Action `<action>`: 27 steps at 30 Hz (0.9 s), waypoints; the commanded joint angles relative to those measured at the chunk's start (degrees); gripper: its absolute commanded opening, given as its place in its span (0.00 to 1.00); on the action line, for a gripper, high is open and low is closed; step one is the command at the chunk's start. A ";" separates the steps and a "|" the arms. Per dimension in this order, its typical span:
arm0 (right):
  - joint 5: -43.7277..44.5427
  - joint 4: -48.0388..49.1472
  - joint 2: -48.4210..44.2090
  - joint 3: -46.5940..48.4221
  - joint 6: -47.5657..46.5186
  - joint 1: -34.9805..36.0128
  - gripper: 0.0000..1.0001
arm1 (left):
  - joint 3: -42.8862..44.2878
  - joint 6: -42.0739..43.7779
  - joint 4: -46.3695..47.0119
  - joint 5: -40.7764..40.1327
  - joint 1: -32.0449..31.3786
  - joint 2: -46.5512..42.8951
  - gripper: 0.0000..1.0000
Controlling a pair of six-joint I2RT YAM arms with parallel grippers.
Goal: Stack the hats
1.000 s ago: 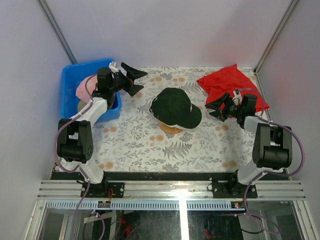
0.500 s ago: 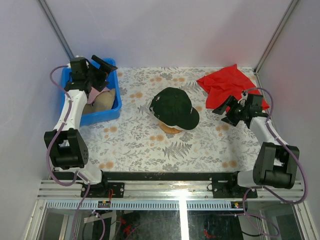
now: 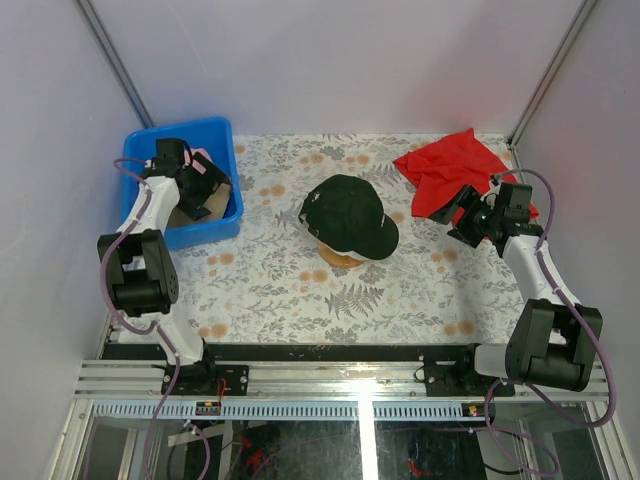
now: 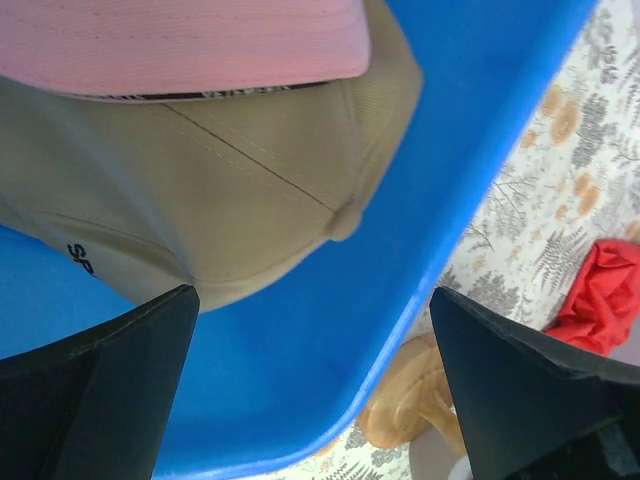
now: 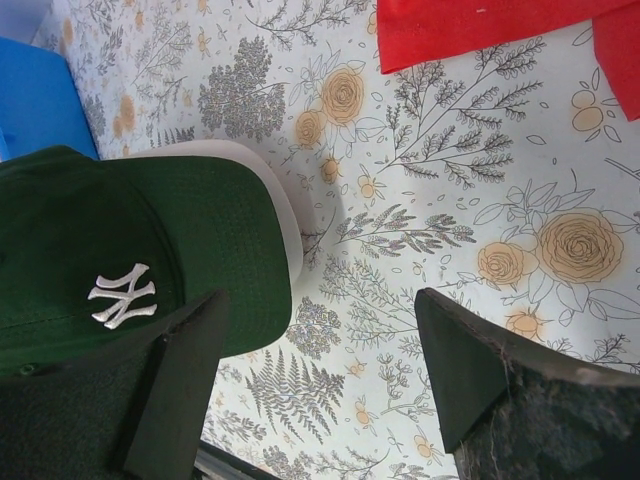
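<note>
Left arm (image 3: 138,215) stretched forward along the left side; left pincer (image 4: 312,300) angled downward, jaws spread wide. Right arm (image 3: 530,262) stretched forward along the right side; right pincer (image 5: 322,300) turned inward, jaws apart.

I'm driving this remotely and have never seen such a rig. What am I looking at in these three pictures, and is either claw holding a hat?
Two robot arms are bolted at the near edge of a flowered table. The wide picture looks down from above and behind them. The other two come from a camera on each wrist, with that arm's own dark fingers at the bottom.

In the middle, a dark green cap sits over a white cap on a wooden stand. The left claw is open over the blue bin, facing a tan cap and a pink cap. The right claw is open by the red cloth. Neither holds anything.
</note>
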 commanded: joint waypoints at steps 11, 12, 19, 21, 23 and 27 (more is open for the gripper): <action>2.26 -0.60 -2.79 1.79 0.17 -0.12 0.81 | 11.57 1.45 -3.36 -5.57 0.99 13.58 1.00; 2.25 -0.57 -2.84 1.76 0.23 -0.15 0.81 | 12.26 1.52 -3.55 -5.52 1.11 14.32 1.00; 1.42 0.64 -3.24 2.56 1.11 -0.15 0.81 | 14.22 2.00 -3.41 -3.43 2.11 15.04 0.10; 1.04 0.60 -3.13 3.17 1.29 -0.15 0.80 | 14.53 1.90 -3.00 -1.98 2.28 13.18 0.00; 0.79 0.51 -3.11 3.65 1.42 -0.15 0.80 | 15.07 1.11 -2.64 0.37 2.63 10.63 0.00; -0.48 0.90 -3.01 4.97 2.14 -0.13 0.80 | 14.28 -2.93 1.20 8.56 3.00 4.59 0.00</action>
